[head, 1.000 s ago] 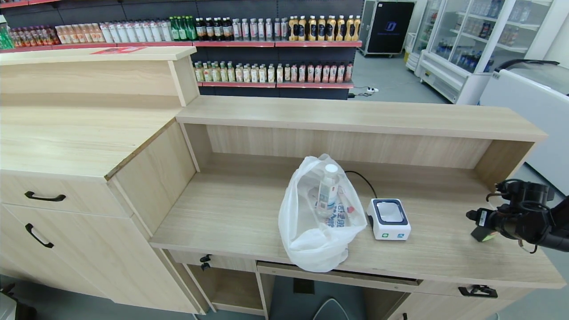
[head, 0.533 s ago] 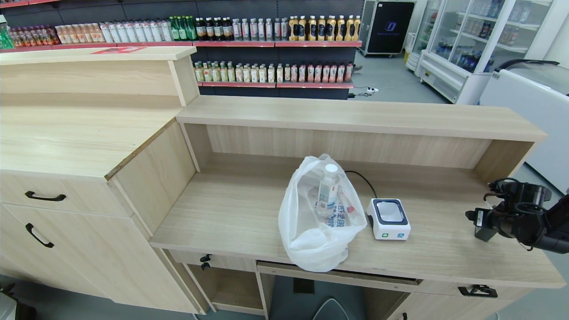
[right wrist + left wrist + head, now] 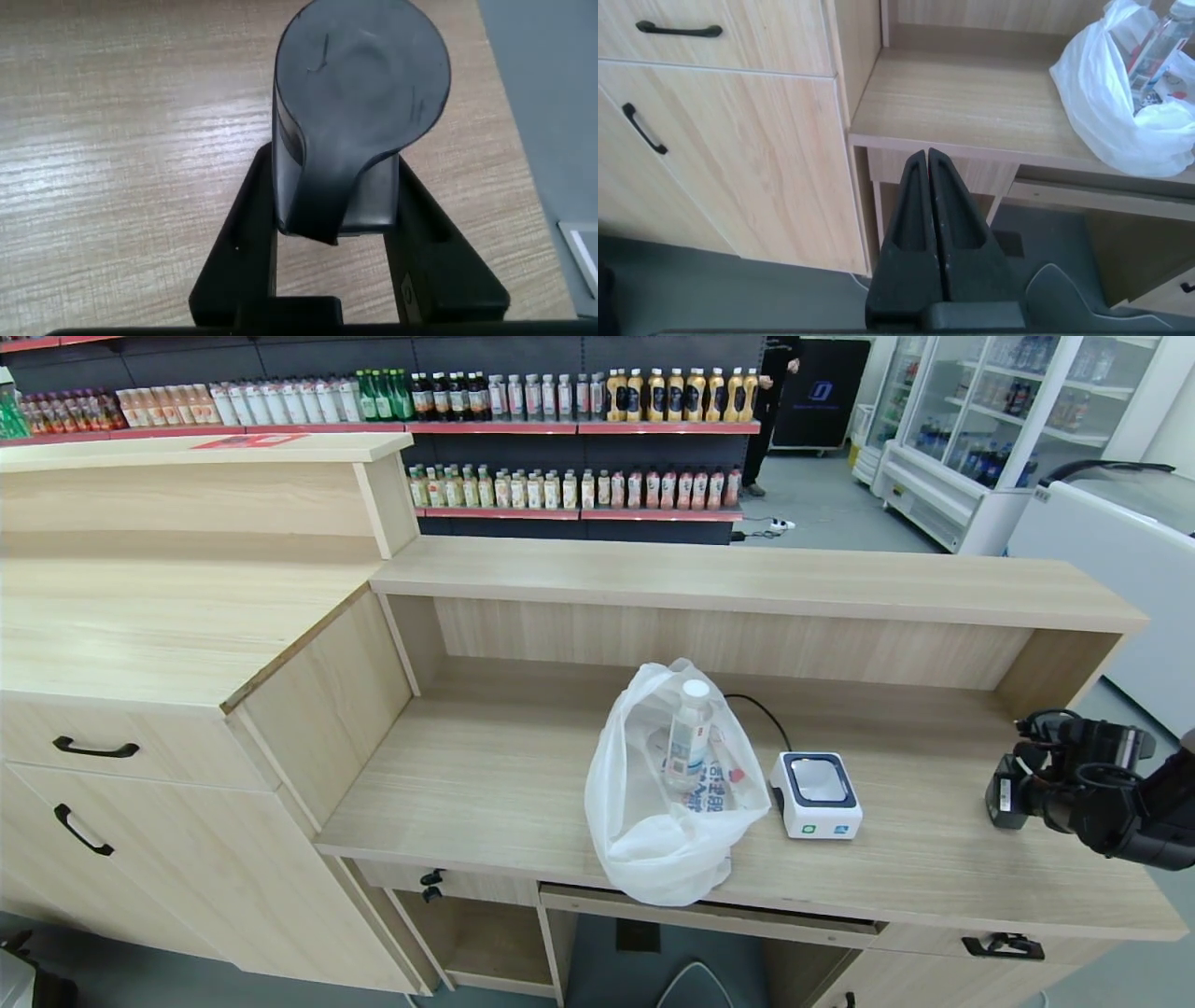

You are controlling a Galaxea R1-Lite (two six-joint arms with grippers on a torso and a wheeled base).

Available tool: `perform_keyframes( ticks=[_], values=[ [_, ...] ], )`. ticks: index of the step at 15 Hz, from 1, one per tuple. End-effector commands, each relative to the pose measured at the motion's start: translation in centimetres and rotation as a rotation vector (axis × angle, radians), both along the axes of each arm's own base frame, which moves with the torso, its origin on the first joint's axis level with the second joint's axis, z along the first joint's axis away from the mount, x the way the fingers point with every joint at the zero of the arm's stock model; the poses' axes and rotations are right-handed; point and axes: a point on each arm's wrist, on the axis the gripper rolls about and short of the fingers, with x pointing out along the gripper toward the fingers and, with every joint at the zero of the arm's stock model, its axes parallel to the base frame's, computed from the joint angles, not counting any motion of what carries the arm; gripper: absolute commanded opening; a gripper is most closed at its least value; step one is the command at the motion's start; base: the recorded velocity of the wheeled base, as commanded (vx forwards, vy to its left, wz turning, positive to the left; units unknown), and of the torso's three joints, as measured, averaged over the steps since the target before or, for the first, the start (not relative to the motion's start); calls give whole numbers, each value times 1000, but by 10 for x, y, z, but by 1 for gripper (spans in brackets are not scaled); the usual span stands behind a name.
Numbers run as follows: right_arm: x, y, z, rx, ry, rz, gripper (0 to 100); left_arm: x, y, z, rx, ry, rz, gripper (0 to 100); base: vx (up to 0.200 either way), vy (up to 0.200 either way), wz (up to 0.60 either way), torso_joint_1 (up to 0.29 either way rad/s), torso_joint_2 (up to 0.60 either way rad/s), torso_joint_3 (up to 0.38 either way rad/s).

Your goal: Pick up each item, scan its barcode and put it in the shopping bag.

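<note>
A white shopping bag (image 3: 653,831) stands on the counter's middle with a clear bottle (image 3: 689,733) upright inside it. Just right of it sits the white barcode scanner (image 3: 815,795), window facing up. Over the counter's right end, my right gripper (image 3: 1016,789) is shut on a dark grey box-like item (image 3: 999,795) with a round black part on it. The right wrist view has the item's round part (image 3: 360,75) toward the camera, with my gripper (image 3: 338,201) clamped on its sides. My left gripper (image 3: 927,159) is shut and holds nothing, low in front of the counter, left of the bag (image 3: 1120,103).
The wooden counter (image 3: 485,775) has a raised back shelf (image 3: 747,581) and a taller cabinet with drawers (image 3: 140,644) on the left. A black cable (image 3: 761,711) runs from the scanner to the back. Shelves of bottles (image 3: 560,401) stand far behind.
The right gripper has turned the dark item, so its yellow-green label no longer shows. The left arm, bag and scanner have stayed put.
</note>
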Motion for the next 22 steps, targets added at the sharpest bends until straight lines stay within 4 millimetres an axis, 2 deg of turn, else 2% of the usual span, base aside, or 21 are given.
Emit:
perform_keyframes(
  ticks=[1, 4, 5, 6, 9, 10, 12, 14, 15, 17, 19, 22],
  values=[
    [1, 1, -1, -6, -7, 5, 0, 0, 0, 0, 0, 0, 1, 0, 0, 0, 0, 0, 0, 0],
    [2, 0, 2, -12, -21, 5, 0, 0, 0, 0, 0, 0, 1, 0, 0, 0, 0, 0, 0, 0],
    [3, 1, 9, -17, -44, 8, 0, 0, 0, 0, 0, 0, 1, 0, 0, 0, 0, 0, 0, 0],
    [2, 3, 27, -20, -97, 27, 0, 0, 0, 0, 0, 0, 1, 0, 0, 0, 0, 0, 0, 0],
    [-30, 23, 119, 81, -242, 283, 0, 0, 0, 0, 0, 0, 1, 0, 0, 0, 0, 0, 0, 0],
    [-43, 30, 144, 122, -281, 377, 0, 0, 0, 0, 0, 0, 1, 0, 0, 0, 0, 0, 0, 0],
    [-71, 46, 188, 190, -321, 574, 0, 0, 0, 0, 0, 0, 1, 0, 0, 0, 0, 0, 0, 0],
    [-99, 62, 221, 261, -342, 775, 0, 0, 0, 0, 0, 0, 1, 0, 0, 0, 0, 0, 0, 0],
    [-111, 70, 233, 295, -347, 882, 0, 0, 0, 0, 0, 0, 1, 0, 0, 0, 0, 0, 0, 0],
    [-122, 84, 247, 329, -360, 1044, 0, 0, 0, 0, 0, 0, 1, 0, 0, 0, 0, 0, 0, 0],
    [-136, 109, 265, 368, -378, 1229, 0, 0, 0, 0, 0, 0, 1, 0, 0, 0, 0, 0, 0, 0],
    [-147, 142, 279, 420, -377, 1334, 0, 0, 0, 0, 0, 0, 1, 0, 0, 0, 0, 0, 0, 0]
  ],
)
